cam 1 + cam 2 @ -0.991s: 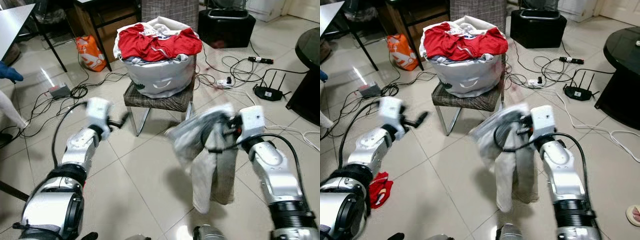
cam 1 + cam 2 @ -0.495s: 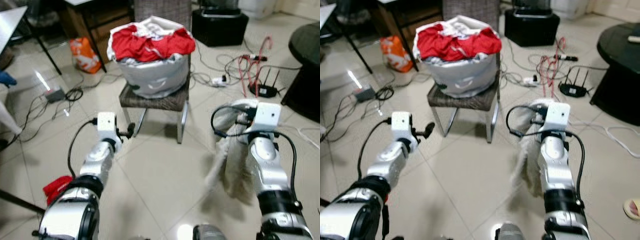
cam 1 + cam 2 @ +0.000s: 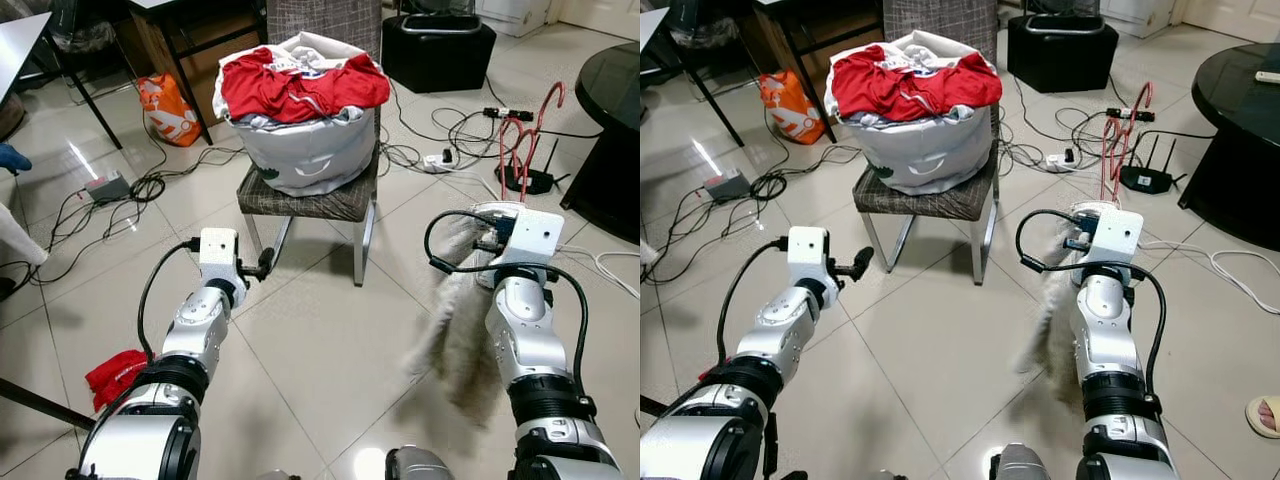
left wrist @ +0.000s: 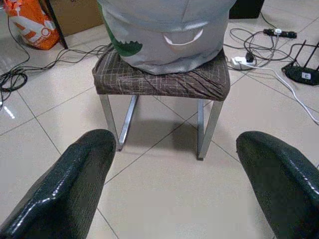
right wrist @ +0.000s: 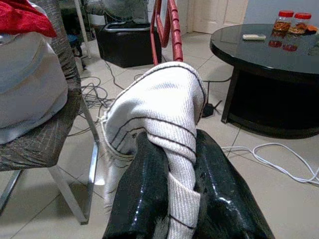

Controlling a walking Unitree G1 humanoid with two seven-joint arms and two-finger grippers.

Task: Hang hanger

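A red hanger (image 3: 522,135) carries a pale knitted garment (image 3: 456,335), which trails down toward the floor tiles. My right gripper (image 5: 174,142) is shut on the garment where it drapes over the hanger, and the red hook (image 5: 167,29) stands up beyond the fingers. The right arm is held out in front at the right, beside the chair (image 3: 306,198). My left gripper (image 4: 174,144) is open with nothing in it and points at the chair legs. It sits low at the left (image 3: 264,263).
A grey laundry bag (image 3: 306,152) heaped with red clothes (image 3: 300,80) stands on the chair. Cables and a router (image 3: 527,182) lie on the floor behind. At the right is a black round table (image 3: 612,92). A red cloth (image 3: 115,372) lies on the floor at the left.
My right arm has swung the garment from the middle to the right, and the red hook now shows above it. The left arm has come down a little.
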